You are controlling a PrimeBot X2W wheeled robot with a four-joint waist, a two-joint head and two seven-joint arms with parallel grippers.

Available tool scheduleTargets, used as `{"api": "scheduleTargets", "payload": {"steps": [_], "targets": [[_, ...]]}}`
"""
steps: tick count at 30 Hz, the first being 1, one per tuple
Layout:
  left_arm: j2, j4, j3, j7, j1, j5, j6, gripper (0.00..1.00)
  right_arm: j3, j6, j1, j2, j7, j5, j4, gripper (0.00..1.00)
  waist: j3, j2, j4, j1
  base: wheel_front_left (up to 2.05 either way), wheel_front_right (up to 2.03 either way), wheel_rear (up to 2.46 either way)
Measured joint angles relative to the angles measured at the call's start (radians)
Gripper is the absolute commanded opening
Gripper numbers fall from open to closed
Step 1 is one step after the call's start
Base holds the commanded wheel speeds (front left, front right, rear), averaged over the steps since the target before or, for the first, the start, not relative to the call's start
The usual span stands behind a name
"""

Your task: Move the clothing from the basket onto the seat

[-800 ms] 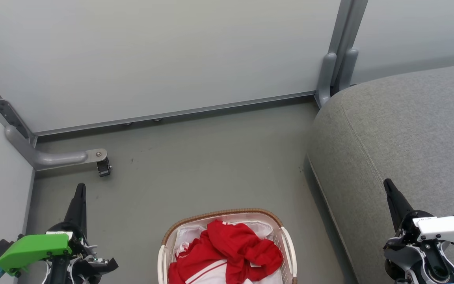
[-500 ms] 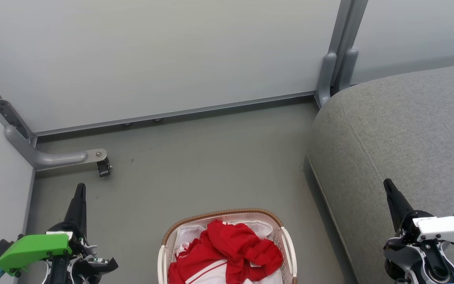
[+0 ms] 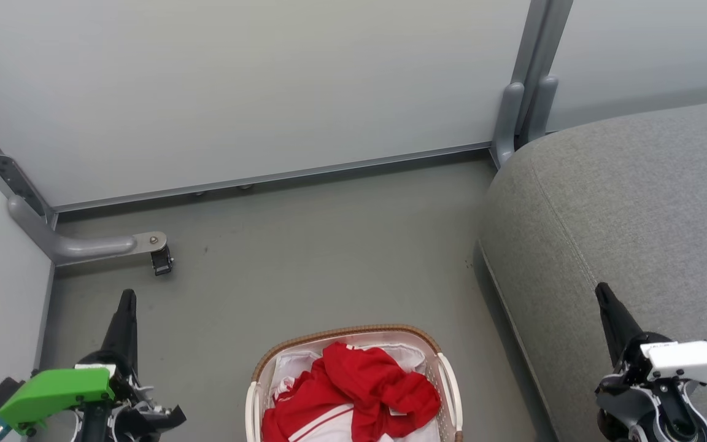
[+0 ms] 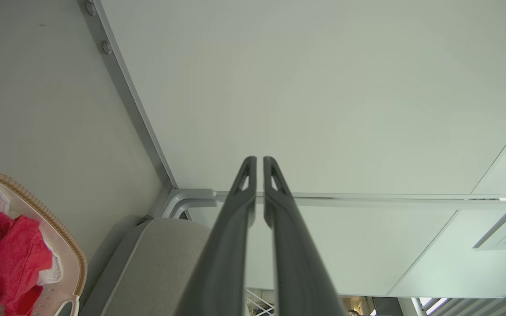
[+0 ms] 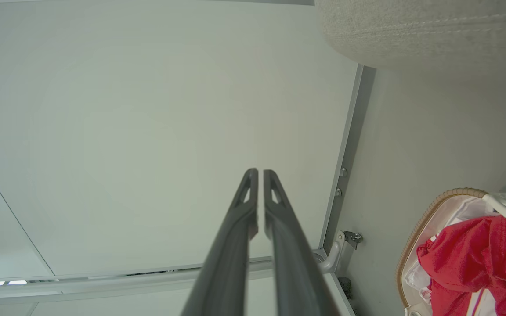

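Note:
Red clothing with white stripes lies heaped in the white basket, which has a brown woven rim and stands on the floor at the bottom centre of the head view. The big grey seat fills the right side. My left gripper hangs shut and empty to the left of the basket; my right gripper hangs shut and empty over the seat's front. In the left wrist view the shut left gripper points at the wall, with the clothing at lower left. The right wrist view has the right gripper and the clothing.
Grey partition walls close off the back and left. A metal bracket with a small black caster juts out over the floor at left. A grey post stands by the seat's far corner. Bare floor lies beyond the basket.
Both grippers have slid slightly down in the head view, towards the bottom edge. The basket, clothing and seat have not moved.

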Motion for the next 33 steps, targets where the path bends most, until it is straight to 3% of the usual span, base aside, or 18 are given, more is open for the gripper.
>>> {"api": "scheduleTargets", "payload": {"steps": [15,23,33], "targets": [[-0.007,0.028,-0.068,-0.053,0.039,0.021,0.002,1.0,0.029,0.0,0.037,0.014,-0.053,-0.041,0.045,1.0,0.001,0.0,0.0,0.0,0.0,0.0,0.0],[-0.007,0.005,-0.091,-0.088,0.041,0.083,0.002,1.0,0.018,0.0,0.036,0.013,-0.087,-0.151,0.049,1.0,0.001,0.0,0.001,0.0,0.0,0.0,0.0],[-0.007,-0.062,-0.116,-0.128,0.043,0.282,0.002,1.0,0.016,0.0,0.036,0.011,-0.13,-0.374,-0.024,1.0,0.003,0.0,0.002,0.0,0.0,0.0,0.0]]}}
